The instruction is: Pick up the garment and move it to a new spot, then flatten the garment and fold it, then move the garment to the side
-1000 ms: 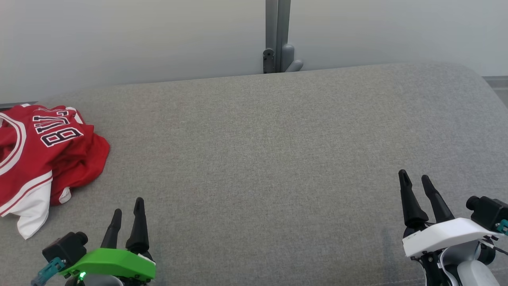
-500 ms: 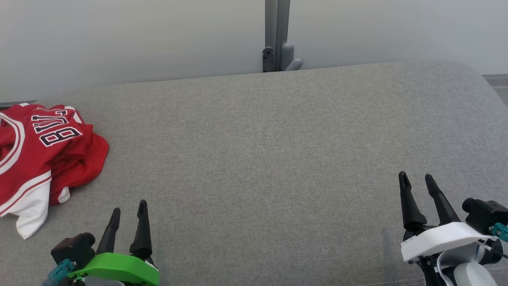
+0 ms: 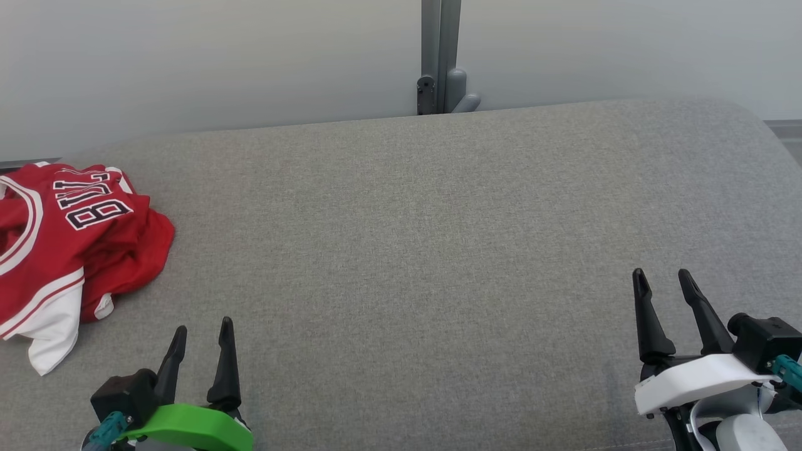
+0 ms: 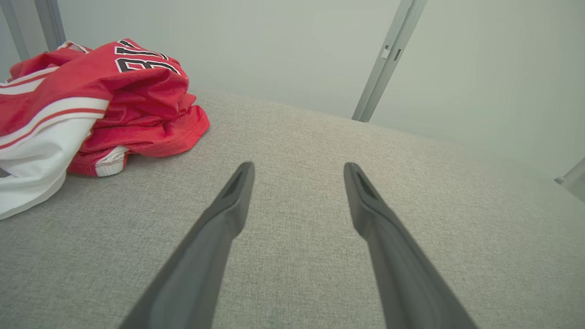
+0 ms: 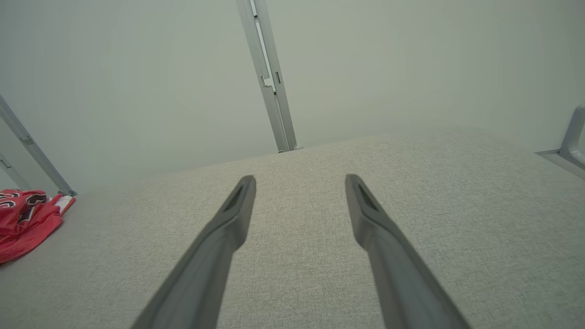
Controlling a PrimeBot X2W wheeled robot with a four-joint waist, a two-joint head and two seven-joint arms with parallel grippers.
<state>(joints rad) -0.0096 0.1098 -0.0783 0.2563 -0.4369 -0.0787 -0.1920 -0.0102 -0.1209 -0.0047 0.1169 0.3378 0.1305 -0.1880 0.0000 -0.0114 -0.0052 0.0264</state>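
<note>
**Garment (image 3: 69, 244) is way off to the left, looks like a left-arm job**

So the garment, a red sports top with white trim and black lettering, is sitting crumpled at the left edge of the head view, about mid-height and partly cut off by the frame. It's lying on the grey cushion (image 3: 407, 250) and nothing is touching it. The heap runs roughly top to bottom in that picture, with the lettering at the upper end and a white flap sticking out at the lower-left end.

The left gripper (image 3: 202, 326) is at the bottom left of the head view, fingers spread wide with nothing between them, pointing up the frame. The garment lies up and to the left of its tips, near but clearly apart. Same story in the left wrist view: the red heap is in the upper left corner, and the two fingers aim at bare cushion to the right of it.

The right gripper (image 3: 661, 272) is at the lower right, also spread and empty. It's well apart from the garment, with the whole width of cushion in between.

My read: the pickup hasn't started, the left arm is nearer by a mile, and it'd need to swing left and forward to get over the closest red fold
</note>
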